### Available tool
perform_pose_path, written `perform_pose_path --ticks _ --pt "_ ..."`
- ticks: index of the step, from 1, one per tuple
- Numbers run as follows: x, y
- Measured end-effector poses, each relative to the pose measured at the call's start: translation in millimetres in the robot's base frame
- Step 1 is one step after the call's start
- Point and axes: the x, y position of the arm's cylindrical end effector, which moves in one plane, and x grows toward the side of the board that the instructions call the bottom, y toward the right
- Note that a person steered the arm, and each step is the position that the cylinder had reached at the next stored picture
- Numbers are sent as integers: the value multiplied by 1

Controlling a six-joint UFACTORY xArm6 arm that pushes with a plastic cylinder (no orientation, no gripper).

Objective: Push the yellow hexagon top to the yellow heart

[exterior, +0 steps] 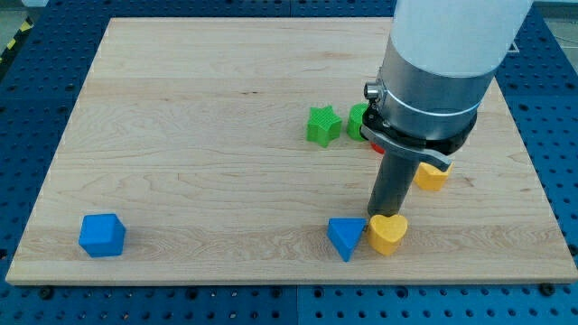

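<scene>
The yellow heart (388, 234) lies near the view's bottom, right of centre. The yellow hexagon (432, 177) lies above and to the right of it, partly hidden by the arm's body. My tip (379, 215) stands at the heart's upper left edge, touching it or nearly so, and to the lower left of the hexagon. The rod (391, 185) rises from there into the grey and white arm (433, 72).
A blue triangle (346, 238) lies just left of the heart. A green star (322, 125) and a second green block (358, 118), partly hidden, lie above the tip. A sliver of red block (373, 144) shows under the arm. A blue cube (101, 235) sits at bottom left.
</scene>
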Motion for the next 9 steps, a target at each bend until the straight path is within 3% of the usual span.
perform_pose_path --ticks 2,5,9 --pt "2 0" --pt "-36 1" --pt "-24 56"
